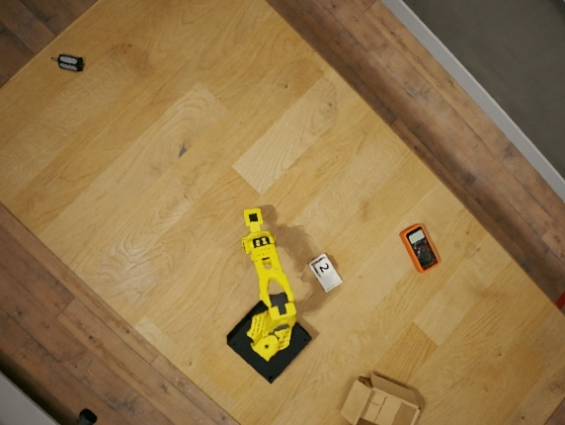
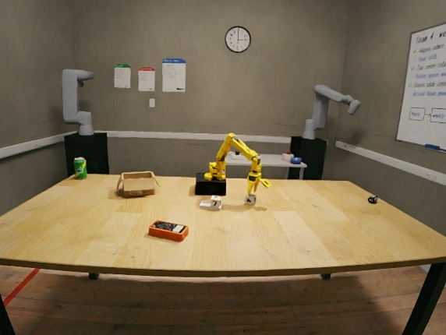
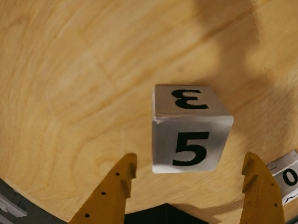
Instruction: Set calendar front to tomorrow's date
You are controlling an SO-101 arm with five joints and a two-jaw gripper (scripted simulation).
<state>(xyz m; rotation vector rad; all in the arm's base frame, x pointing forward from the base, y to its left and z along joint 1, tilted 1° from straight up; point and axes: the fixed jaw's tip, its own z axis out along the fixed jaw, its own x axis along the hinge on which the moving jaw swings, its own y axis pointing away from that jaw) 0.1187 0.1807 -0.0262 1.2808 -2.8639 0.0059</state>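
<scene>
A loose white cube point(image 2: 250, 199) point(image 3: 170, 145) stands on the table; the wrist view shows a 5 on its top and an upside-down 3 on its far side. My gripper point(image 2: 253, 191) point(image 3: 190, 157) is open and points down at this cube. In the wrist view its fingers are apart on either side of the cube, not touching it. The white tray point(image 1: 333, 284) point(image 2: 204, 204) holds the other cube point(image 1: 323, 268) point(image 2: 215, 202) point(image 3: 290, 177) at one end. That cube shows a 2 on top, a 7 towards the exterior camera and a 0 in the wrist view. The month's name cannot be read.
An orange multimeter point(image 1: 420, 248) point(image 2: 168, 231) lies beyond the tray. An open cardboard box point(image 1: 355, 397) point(image 2: 136, 192) stands off to the tray's side. A green can point(image 2: 80, 168) stands behind the box. A small black and grey item point(image 1: 70, 62) point(image 2: 373, 199) lies far off.
</scene>
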